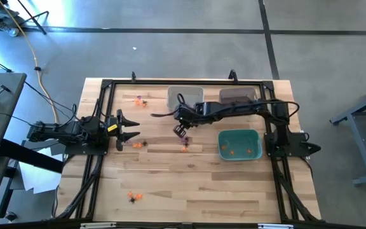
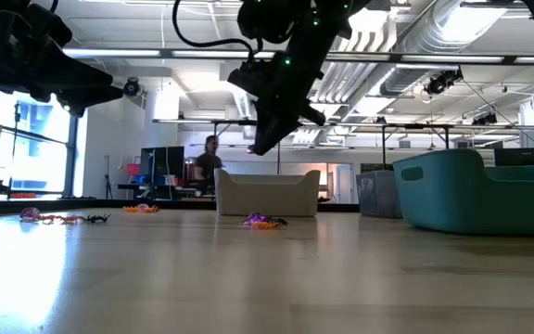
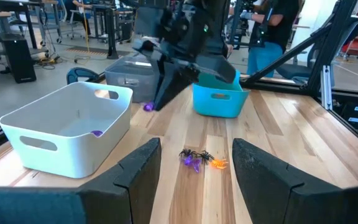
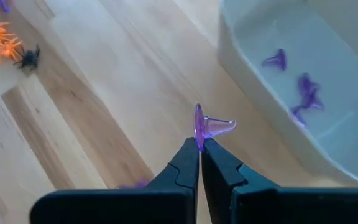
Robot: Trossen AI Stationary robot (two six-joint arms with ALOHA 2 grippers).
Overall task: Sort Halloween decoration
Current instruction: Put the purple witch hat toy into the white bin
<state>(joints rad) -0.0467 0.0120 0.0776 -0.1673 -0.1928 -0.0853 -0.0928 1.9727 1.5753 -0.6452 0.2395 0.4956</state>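
I carry a small translucent purple plastic trinket (image 4: 207,127) by its thin edge, lifted clear of the pale wooden table (image 1: 196,184) so it can travel to the white rectangular plastic bin (image 4: 303,81) just ahead of me, where other purple pieces already lie. My right claw (image 4: 200,144) is clenched nearly flat, only the very tips pinching the trinket. Behind me, a few orange and black spider trinkets (image 4: 11,46) wait on the wood. My left claw (image 3: 194,165) hangs half open and empty, well off to the side.

— Cut off anywhere?
— White bin (image 4: 303,87) clipped at the frame edge; teal bin (image 2: 489,190) too.
— Too small to tell?
— Trinkets (image 1: 134,196) on the tabletop (image 1: 196,184), seen from overhead: mere specks.
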